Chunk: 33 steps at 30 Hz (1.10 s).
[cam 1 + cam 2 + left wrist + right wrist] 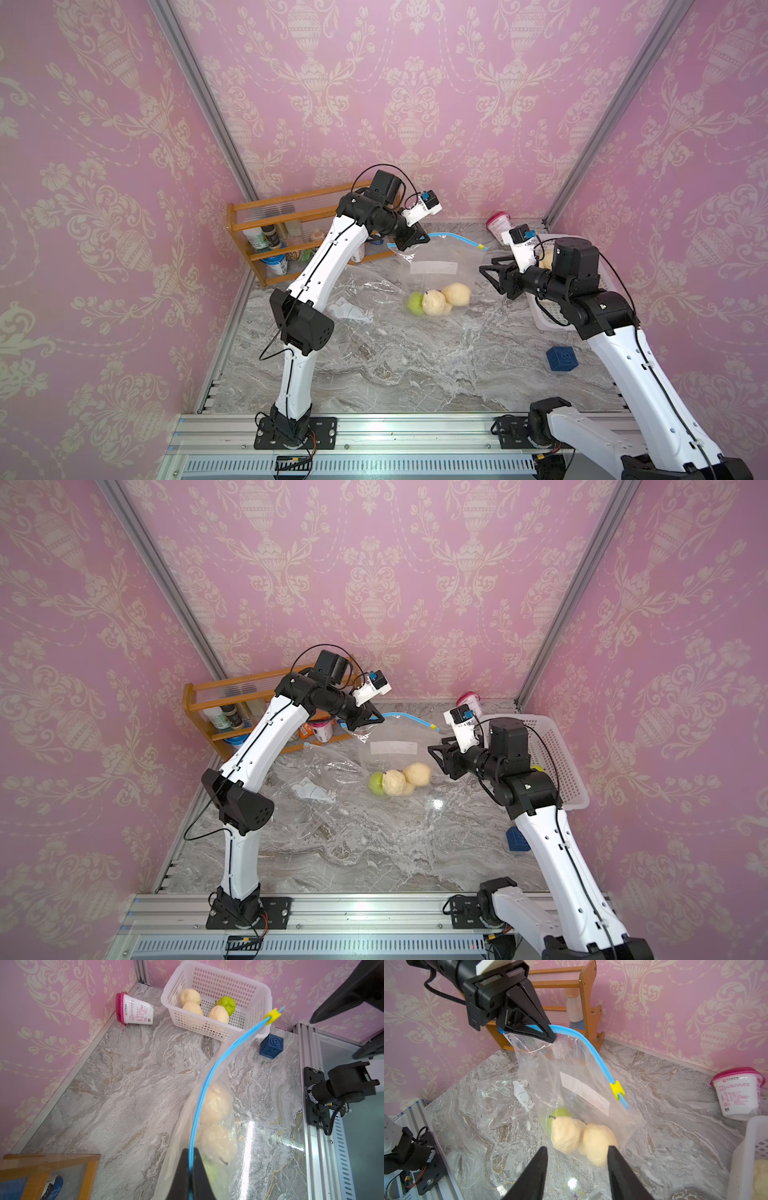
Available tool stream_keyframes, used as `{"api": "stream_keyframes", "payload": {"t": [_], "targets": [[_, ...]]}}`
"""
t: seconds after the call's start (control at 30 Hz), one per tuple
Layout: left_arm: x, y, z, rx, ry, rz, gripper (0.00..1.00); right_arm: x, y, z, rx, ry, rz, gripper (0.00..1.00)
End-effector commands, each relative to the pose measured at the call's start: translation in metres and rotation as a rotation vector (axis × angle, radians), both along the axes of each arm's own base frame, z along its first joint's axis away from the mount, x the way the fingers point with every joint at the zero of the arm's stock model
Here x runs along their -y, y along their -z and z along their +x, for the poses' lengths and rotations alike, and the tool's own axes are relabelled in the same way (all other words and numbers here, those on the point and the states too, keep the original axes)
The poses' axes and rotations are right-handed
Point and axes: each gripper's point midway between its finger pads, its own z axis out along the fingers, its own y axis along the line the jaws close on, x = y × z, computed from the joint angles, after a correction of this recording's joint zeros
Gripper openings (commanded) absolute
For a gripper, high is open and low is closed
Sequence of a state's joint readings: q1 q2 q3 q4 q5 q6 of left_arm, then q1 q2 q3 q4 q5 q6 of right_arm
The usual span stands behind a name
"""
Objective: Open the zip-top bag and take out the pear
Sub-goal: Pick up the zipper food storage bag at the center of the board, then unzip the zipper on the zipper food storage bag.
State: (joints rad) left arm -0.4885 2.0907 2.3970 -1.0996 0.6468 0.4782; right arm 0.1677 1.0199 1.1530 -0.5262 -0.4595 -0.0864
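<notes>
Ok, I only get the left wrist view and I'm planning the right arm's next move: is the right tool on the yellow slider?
Observer: No. The right tool is open and empty. It points at the zip-top bag, apart from the yellow slider.
Operator: Does the bag hang free?
Observer: It seems not. The pears inside appear to rest on the table; only the bag's top is held up, by the shut left tool.
Operator: Anything beside it to avoid?
Observer: Yes, a second clear bag lies crumpled on the table, on the left arm's side.
</notes>
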Motion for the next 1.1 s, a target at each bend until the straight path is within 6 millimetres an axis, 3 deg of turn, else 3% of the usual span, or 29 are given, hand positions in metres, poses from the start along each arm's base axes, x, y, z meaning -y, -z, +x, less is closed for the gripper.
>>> {"api": "stream_keyframes", "payload": {"t": [0.0,0.2,0.27,0.3,0.5,0.6,0.8,1.07], "targets": [[-0.002,0.001,-0.004,0.017,0.026,0.03,0.0,0.0,-0.012,0.015,0.13,-0.019,-0.057,0.48],[-0.005,0.001,-0.011,0.037,0.064,0.042,0.0,0.009,-0.017,0.027,0.228,-0.014,-0.183,0.51],[-0.005,0.001,-0.012,0.041,0.07,0.047,0.0,0.01,-0.01,0.031,0.22,-0.028,-0.22,0.5],[-0.006,0.0,-0.012,0.046,0.071,0.048,0.0,0.01,-0.021,0.032,0.24,-0.036,-0.237,0.49],[-0.008,0.001,-0.013,0.062,0.075,0.059,0.0,0.001,-0.001,0.026,0.161,-0.163,-0.276,0.37],[-0.008,0.001,-0.014,0.063,0.076,0.061,0.0,0.001,0.007,0.025,0.142,-0.182,-0.29,0.17],[-0.009,0.0,-0.014,0.063,0.071,0.063,0.0,0.0,0.011,0.023,0.146,-0.2,-0.286,0.21],[-0.01,0.0,-0.016,0.064,0.074,0.065,0.0,-0.006,0.008,0.029,0.154,-0.222,-0.262,0.11]]}}
